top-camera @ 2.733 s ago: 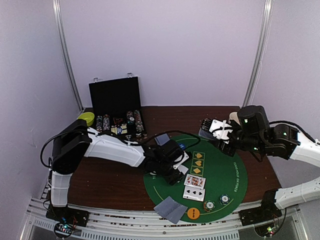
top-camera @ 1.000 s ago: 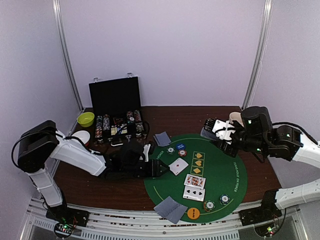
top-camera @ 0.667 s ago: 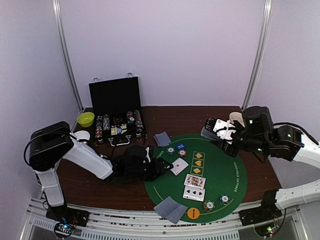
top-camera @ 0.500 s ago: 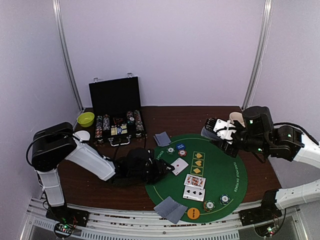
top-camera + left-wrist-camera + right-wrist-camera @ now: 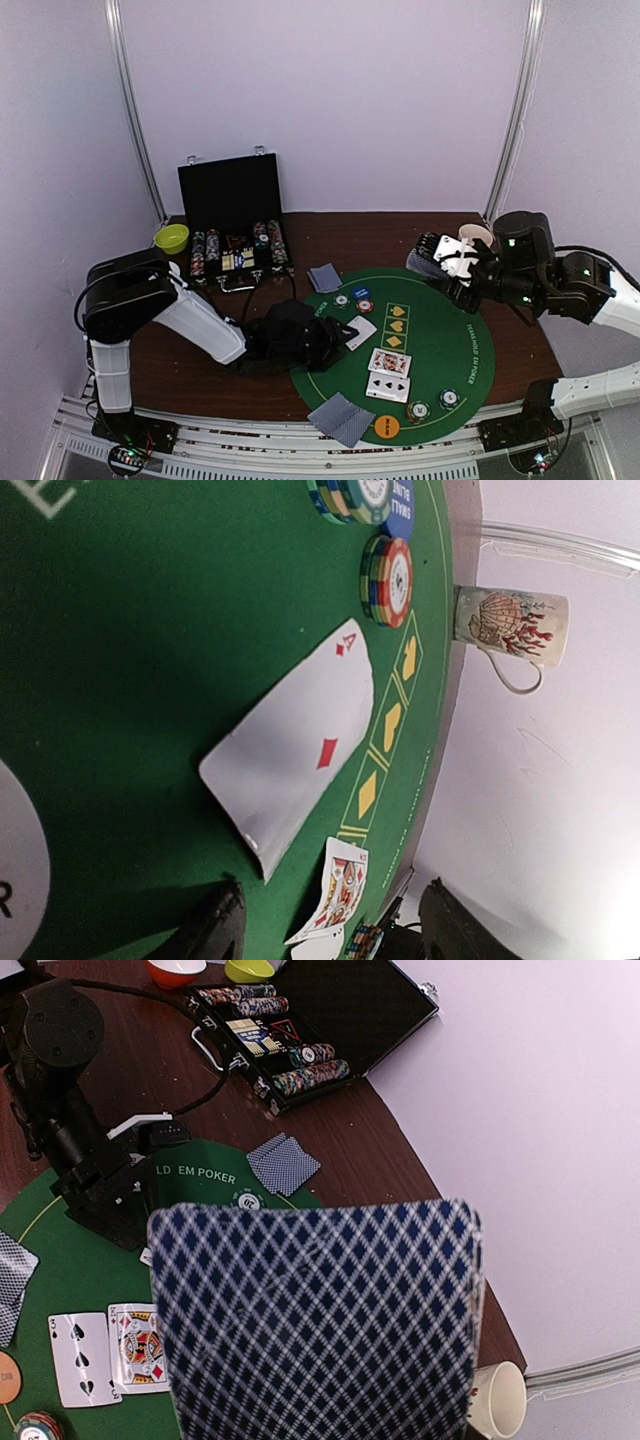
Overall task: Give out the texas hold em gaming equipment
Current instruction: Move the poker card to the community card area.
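My left hand (image 5: 330, 930) stands open at the ace (image 5: 290, 745); my right hand (image 5: 437, 262), beyond it, grips the deck (image 5: 320, 1320) for dealing.

Three face-up cards (image 5: 389, 362), two face-down pairs (image 5: 325, 277), one deck (image 5: 320, 1320), four chip stacks (image 5: 418, 410), one orange disc (image 5: 386, 427), one green mat (image 5: 450, 340), one mug (image 5: 510, 628), one case (image 5: 232, 195).

Top view: even, diffuse overhead light, no glare. Pale walls (image 5: 330, 100) bright, table (image 5: 190, 370) dark w/ soft shadow under left arm (image 5: 200, 320). Left wrist: green mat (image 5: 150, 630) mostly in shade, ace card (image 5: 290, 745) lit, wall at right blown out, fingertips (image 5: 215, 930) dark & blurred. Right wrist: blue-backed cards (image 5: 320, 1320) v. close to lens, slightly soft; bkgd sharp.
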You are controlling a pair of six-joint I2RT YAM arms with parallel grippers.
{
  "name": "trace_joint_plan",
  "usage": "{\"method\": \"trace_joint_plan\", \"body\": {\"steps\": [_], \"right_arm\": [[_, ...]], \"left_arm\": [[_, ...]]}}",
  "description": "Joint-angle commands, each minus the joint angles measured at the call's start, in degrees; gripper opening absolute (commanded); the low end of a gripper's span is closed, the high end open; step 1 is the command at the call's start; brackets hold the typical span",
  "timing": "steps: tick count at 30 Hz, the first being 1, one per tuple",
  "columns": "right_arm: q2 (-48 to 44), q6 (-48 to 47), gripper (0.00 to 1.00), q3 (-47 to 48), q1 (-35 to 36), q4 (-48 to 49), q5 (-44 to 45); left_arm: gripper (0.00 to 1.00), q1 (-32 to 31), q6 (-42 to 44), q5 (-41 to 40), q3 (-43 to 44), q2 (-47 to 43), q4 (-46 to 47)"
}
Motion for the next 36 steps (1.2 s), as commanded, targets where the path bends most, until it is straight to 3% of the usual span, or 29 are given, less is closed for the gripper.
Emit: {"method": "trace_joint_plan", "body": {"steps": [1,6,14,21,26,30,36], "right_arm": [[-1.28,0.91,0.44,1.62,-0.26,-0.63,-0.85],[-1.65,0.81,0.44,1.85,-0.23,-0.74,-1.38],[-1.31,0.64,0.44,1.91,-0.27,-0.83,-1.42],[-1.6,0.59,0.44,1.93,-0.27,-1.21,-1.05],[-1.95,0.72,0.44,2.11,-0.22,-1.65,-1.13],[-2.08,0.83,0.44,2.09,-0.27,-1.64,-1.03],[-2.35,1.05,0.45,2.28,-0.25,-2.2,-0.88]], "left_arm": [[0.63,-0.41,-1.47,-3.62,0.63,1.83,-4.32],[0.63,-0.41,0.11,-8.11,0.42,0.82,-8.49],[0.63,-0.37,0.99,-13.44,1.41,3.14,-6.17],[0.58,-0.23,0.53,-8.71,3.88,7.2,-4.86],[0.41,0.32,0.34,-9.46,3.2,7.69,-2.87],[0.0,1.24,3.02,-10.24,3.52,8.42,-2.32],[0.0,2.48,3.35,-8.62,1.63,9.1,0.63]]}}
